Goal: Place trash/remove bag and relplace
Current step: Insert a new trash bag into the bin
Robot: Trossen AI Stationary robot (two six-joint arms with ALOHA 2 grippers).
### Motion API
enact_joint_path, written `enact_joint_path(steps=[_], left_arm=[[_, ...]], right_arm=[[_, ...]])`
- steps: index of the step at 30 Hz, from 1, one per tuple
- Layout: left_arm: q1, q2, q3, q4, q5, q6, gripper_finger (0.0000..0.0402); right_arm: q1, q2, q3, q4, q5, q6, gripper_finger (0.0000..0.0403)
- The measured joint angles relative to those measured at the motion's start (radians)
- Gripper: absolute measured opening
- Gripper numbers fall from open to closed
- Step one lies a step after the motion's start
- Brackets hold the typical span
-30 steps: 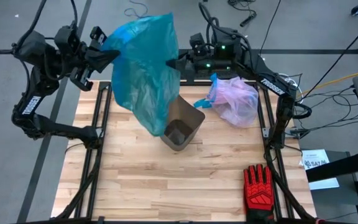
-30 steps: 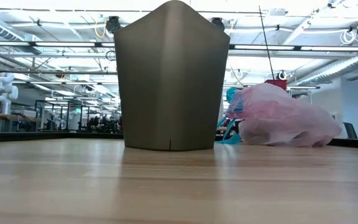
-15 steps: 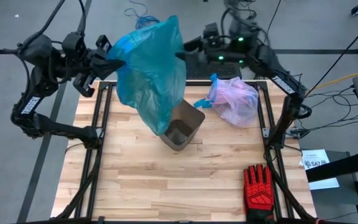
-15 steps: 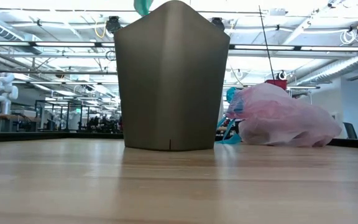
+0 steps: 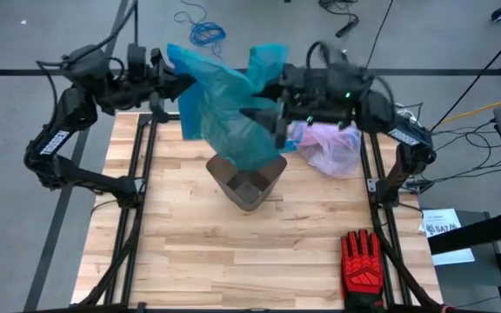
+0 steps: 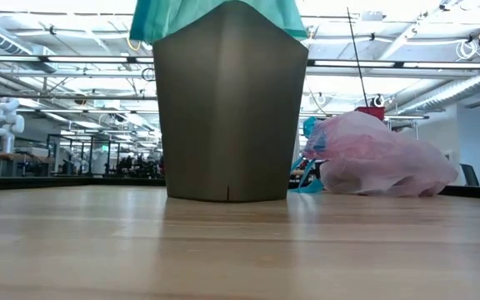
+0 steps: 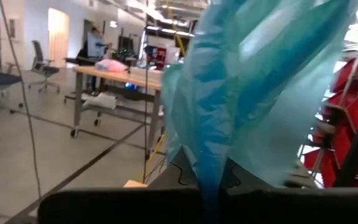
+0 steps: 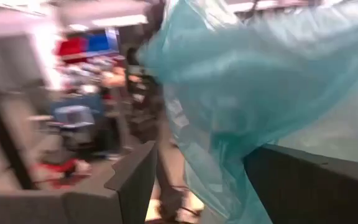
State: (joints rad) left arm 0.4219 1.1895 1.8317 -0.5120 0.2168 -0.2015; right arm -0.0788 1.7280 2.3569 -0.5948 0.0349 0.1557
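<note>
The teal-green plastic bag [image 5: 233,109] hangs over the brown bin [image 5: 249,184] near the table's centre, its lower end draped onto the rim. Thin and limp, it will billow and slip, so the rim edge is the sensible place to take hold. Its long axis runs from 11 o'clock down toward the bin. The left gripper [image 5: 165,80] is clenched on its upper edge. The right gripper [image 5: 278,111], fingers spread, seemingly has film between them without gripping. The tied pinkish-lavender bag [image 5: 330,143] lies at 2 o'clock; a red-and-black glove [image 5: 361,261] lies at 5 o'clock.
</note>
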Motion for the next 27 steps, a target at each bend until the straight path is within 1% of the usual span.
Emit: enact_joint_path(steps=[3,5,8,12,15,18,20,22,24,27], left_arm=[[0.0,0.017,0.0,-0.012,-0.005,0.0,0.0],[0.0,0.02,0.0,-0.024,-0.001,-0.002,0.0],[-0.001,0.01,0.0,-0.022,0.019,-0.024,0.0],[-0.001,-0.024,0.0,-0.008,0.069,-0.078,0.0],[-0.002,-0.055,0.0,0.036,0.13,-0.134,0.0],[-0.002,-0.075,0.0,0.072,0.179,-0.201,0.0],[-0.002,-0.087,0.0,0.071,0.194,-0.237,0.0],[-0.002,-0.092,0.0,0.056,0.201,-0.26,0.0],[-0.007,-0.094,0.0,0.046,0.206,-0.265,0.0],[-0.024,-0.094,0.0,0.036,0.247,-0.272,0.0]], right_arm=[[0.062,0.012,-0.002,-0.02,0.194,-0.033,0.0227],[0.088,0.011,-0.002,-0.041,0.301,-0.056,0.0227],[0.097,0.0,-0.002,-0.054,0.386,-0.061,0.0227],[0.091,-0.026,-0.001,-0.057,0.469,-0.008,0.0226],[0.076,-0.029,0.001,-0.109,0.496,0.042,0.0222],[0.051,-0.011,0.0,-0.176,0.489,0.131,0.0207],[0.042,-0.003,-0.002,-0.208,0.465,0.165,0.0192],[0.049,-0.002,-0.002,-0.195,0.439,0.172,0.0177],[0.065,-0.015,-0.002,-0.169,0.434,0.167,0.0166],[0.086,-0.044,-0.001,-0.156,0.439,0.14,0.0166]])
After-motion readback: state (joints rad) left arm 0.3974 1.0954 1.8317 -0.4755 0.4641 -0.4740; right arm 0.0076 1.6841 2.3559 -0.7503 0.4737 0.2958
